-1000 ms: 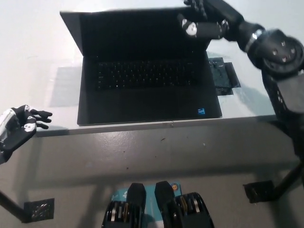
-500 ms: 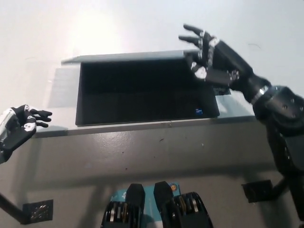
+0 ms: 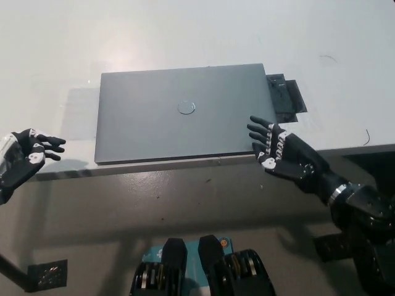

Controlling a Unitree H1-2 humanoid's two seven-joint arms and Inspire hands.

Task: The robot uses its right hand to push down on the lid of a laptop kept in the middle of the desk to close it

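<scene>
Laptop [image 3: 185, 120] closed, right hand [image 3: 281, 154] beside

The laptop [image 3: 182, 120] shows a plain matte grey lid with a small round silvery emblem [image 3: 186, 108] at its middle. The desk [image 3: 185, 37] is white (glare whitens one patch further). The right hand [image 3: 281, 154] is black with white markings; the left hand [image 3: 21, 161] is white with black fingers. A black patch [image 3: 285, 97] lies beside the laptop.

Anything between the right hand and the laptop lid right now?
Nothing visible. The right hand is open at the near right corner of the laptop, whose lid lies flat and shut on the desk. The left hand hovers at the desk's left edge.
</scene>
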